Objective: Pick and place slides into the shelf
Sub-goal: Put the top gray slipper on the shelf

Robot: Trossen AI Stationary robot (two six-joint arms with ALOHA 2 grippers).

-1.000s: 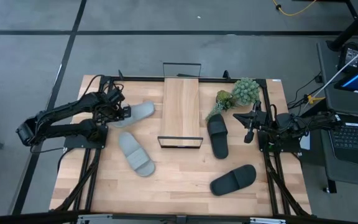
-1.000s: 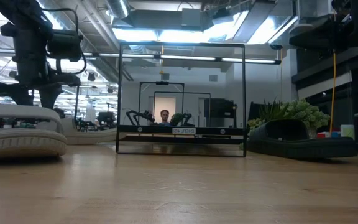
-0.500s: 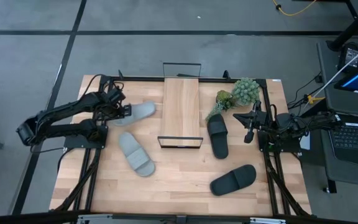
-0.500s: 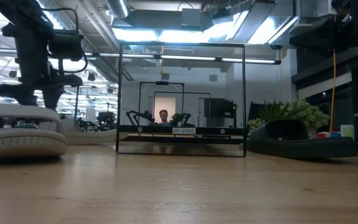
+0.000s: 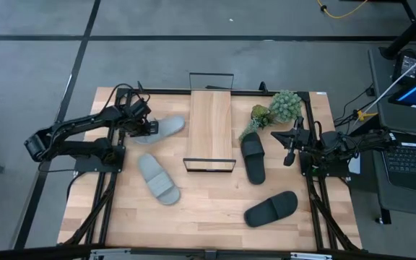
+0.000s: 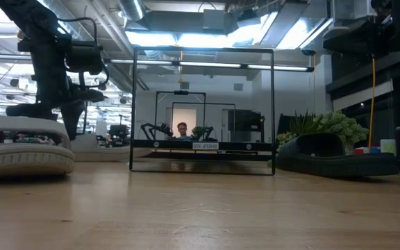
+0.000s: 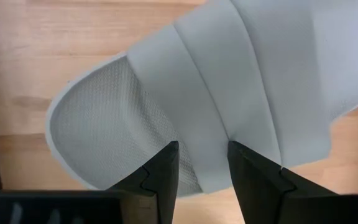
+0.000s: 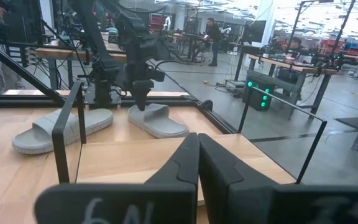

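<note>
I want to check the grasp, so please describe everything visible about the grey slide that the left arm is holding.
The grey slide is a light grey, rubbery sandal with one broad strap and a finely textured footbed. It lies near the table's far left, left of the shelf, pointing roughly toward it. The left gripper is at its outer end: in the left wrist view its dark fingers straddle the strap edge. The sole rests on the table.

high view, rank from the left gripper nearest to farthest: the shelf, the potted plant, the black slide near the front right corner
From the left gripper, clamped on a light grey slide:
1. The shelf, mid-table, just right of that slide.
2. The potted plant, back right.
3. The black slide, front right, farthest.
</note>
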